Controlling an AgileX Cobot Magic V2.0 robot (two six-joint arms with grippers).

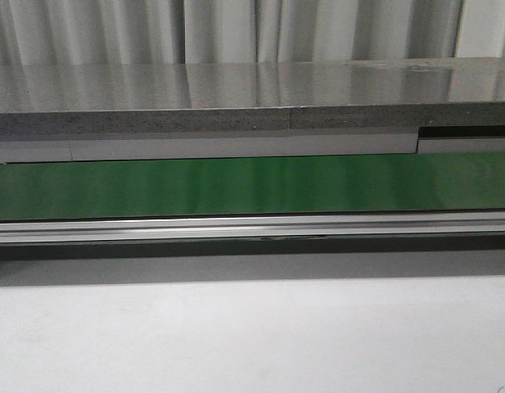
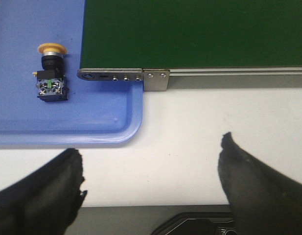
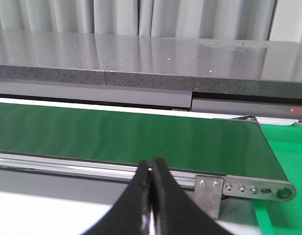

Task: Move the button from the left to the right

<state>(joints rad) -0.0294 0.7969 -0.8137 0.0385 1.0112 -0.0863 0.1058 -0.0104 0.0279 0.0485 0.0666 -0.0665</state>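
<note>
The button (image 2: 51, 72), with a yellow-orange round cap and a black blocky body, lies on its side on a blue tray (image 2: 53, 122) in the left wrist view. My left gripper (image 2: 151, 159) is open and empty, hovering over the white table apart from the tray. Its black fingers (image 2: 48, 191) stand wide apart. My right gripper (image 3: 151, 169) is shut on nothing, its tips together in front of the green conveyor belt (image 3: 131, 137). The button and both grippers are out of the front view.
The green belt (image 1: 252, 184) runs across the front view with a metal rail (image 1: 252, 228) along its near side and a grey shelf (image 1: 236, 98) behind. A metal end bracket (image 2: 122, 76) overhangs the blue tray. A green surface (image 3: 288, 156) lies past the belt's right end.
</note>
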